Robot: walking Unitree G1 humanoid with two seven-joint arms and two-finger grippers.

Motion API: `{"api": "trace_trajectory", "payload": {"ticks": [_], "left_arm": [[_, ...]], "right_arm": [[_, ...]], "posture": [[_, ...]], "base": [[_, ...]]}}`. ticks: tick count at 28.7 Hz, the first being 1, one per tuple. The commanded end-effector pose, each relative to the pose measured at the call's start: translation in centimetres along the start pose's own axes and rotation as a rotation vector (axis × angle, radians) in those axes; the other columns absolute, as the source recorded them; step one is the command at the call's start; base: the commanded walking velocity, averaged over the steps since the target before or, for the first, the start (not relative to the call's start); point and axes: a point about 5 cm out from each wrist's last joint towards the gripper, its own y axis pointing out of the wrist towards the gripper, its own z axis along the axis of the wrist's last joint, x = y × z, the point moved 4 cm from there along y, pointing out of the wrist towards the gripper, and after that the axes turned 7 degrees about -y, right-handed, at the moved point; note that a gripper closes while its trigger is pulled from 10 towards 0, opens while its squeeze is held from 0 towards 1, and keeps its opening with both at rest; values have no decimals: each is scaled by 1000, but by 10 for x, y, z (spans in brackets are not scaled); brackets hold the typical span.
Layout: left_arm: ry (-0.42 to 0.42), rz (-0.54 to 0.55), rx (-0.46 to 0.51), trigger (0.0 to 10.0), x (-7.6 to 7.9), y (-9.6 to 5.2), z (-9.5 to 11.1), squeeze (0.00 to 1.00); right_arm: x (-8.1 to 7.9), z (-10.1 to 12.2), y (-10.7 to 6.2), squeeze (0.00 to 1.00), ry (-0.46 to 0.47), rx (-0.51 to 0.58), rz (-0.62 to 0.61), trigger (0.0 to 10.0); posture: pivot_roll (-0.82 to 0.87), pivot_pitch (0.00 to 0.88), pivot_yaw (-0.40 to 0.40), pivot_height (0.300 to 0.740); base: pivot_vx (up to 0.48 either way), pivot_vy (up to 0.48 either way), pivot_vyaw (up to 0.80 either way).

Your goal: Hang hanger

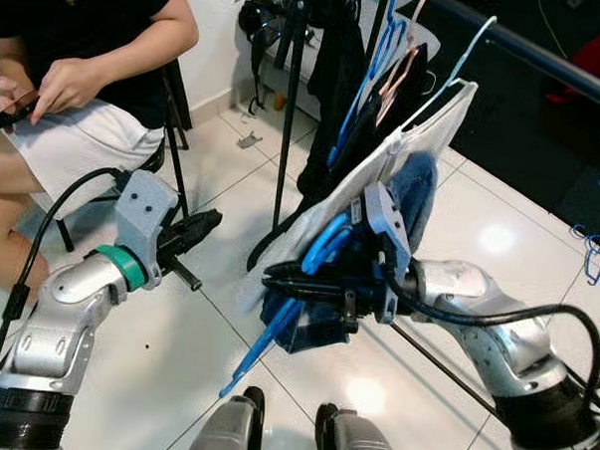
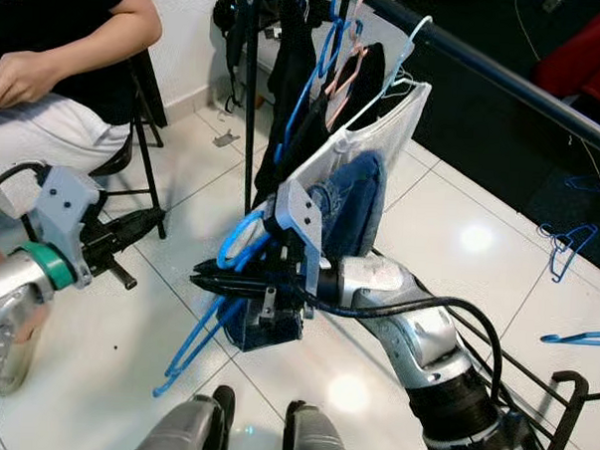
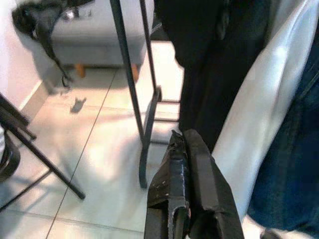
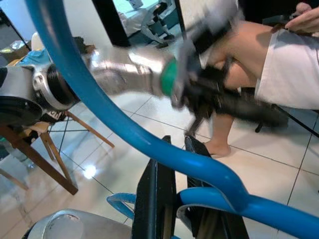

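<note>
Clamping a blue plastic hanger (image 1: 308, 260), right gripper (image 1: 278, 279) at frame centre, fingers pressed on it near the hook. Hanger's long axis runs diagonally from centre to lower left, end aimed at the floor. Glossy blue tube, curved. Left gripper (image 1: 205, 224) at middle left, fingers pressed together, holding nothing, beside white garment (image 3: 259, 129)

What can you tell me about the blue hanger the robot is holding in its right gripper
The blue hanger looks like glossy plastic tubing, with a curved hook and long thin arms slanting down toward the white tiled floor. The right gripper is shut on it near the hook, its black fingers clamping the tube. It is held tilted in mid-air, below the clothes rack rail, not yet hung, just in front of the denim garment hanging there.
</note>
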Motion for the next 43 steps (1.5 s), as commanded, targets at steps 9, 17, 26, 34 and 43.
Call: {"api": "trace_trajectory", "payload": {"ticks": [9, 17, 26, 34, 43], "left_arm": [[63, -63, -73, 10000, 9, 19, -14, 0], [-60, -96, -96, 10000, 3, 19, -23, 0], [-299, -241, -66, 10000, 15, 29, -21, 0], [-324, -388, -36, 10000, 49, 37, -9, 0], [-315, -510, 10, 10000, 50, 14, 4, 82]], "right_arm": [[3, 21, 3, 0, -41, 59, 32, 10000], [1, 24, 2, 0, -50, 62, 45, 10000], [-3, 28, 5, 0, -49, 79, 62, 10000], [-5, 29, 8, 0, -46, 87, 63, 10000], [-4, 28, 7, 0, -42, 85, 55, 10000]], "posture": [[-31, 137, 20, 740], [-34, 143, 28, 740], [-36, 153, 31, 740], [-36, 158, 42, 740], [-36, 166, 46, 740]], "base": [[0, 0, 0], [0, 0, 0], [0, 0, 0], [0, 0, 0], [0, 0, 0]]}}
